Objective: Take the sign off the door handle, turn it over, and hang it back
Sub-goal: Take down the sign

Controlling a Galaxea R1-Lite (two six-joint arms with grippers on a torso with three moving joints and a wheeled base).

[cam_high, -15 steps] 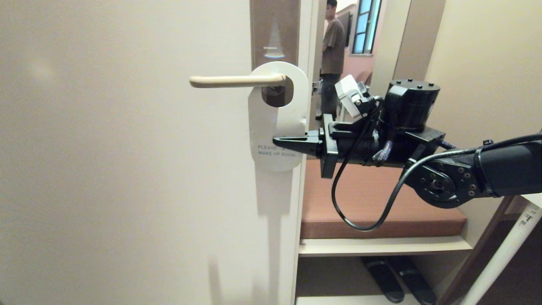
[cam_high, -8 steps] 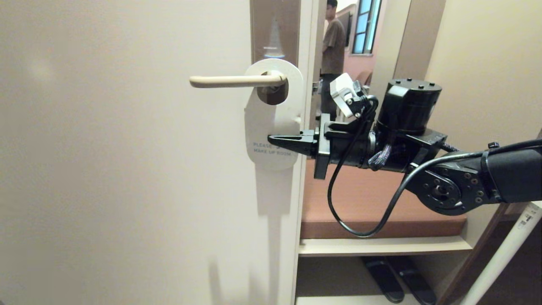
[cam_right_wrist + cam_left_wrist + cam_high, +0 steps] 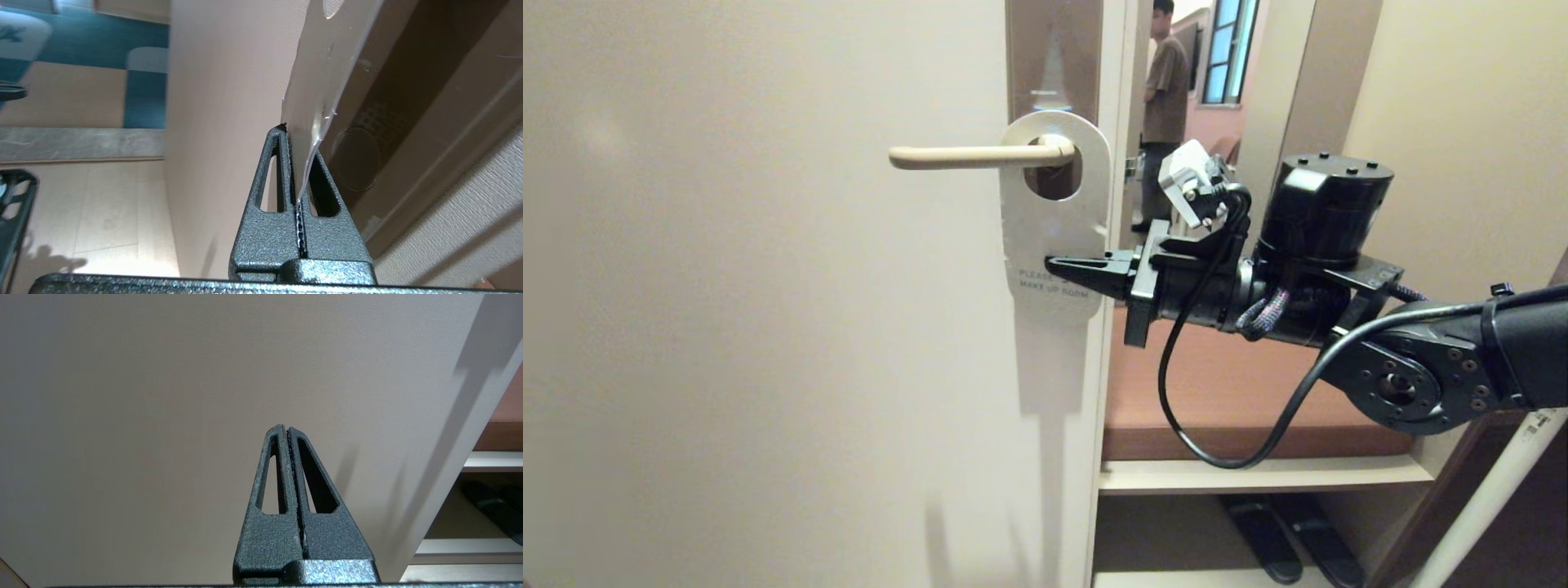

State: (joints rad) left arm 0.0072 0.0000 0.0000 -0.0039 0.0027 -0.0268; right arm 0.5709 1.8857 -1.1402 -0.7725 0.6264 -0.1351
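Since a second ago the sign [image 3: 1054, 220] got nudged up, still looped on the door handle [image 3: 980, 155]. Right gripper [image 3: 1066, 267] stays pinched on its 3 o'clock edge, near the lettering I think; left gripper [image 3: 288, 433] closed, empty.

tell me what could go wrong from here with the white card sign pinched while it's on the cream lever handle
1. The right gripper is shut on only the edge of the white card sign; the thin card could slip out or bend, as the right wrist view shows it bowing.
2. The sign's oval hole sits at the pivot end of the cream lever door handle, so it must slide the lever's whole length and could snag.
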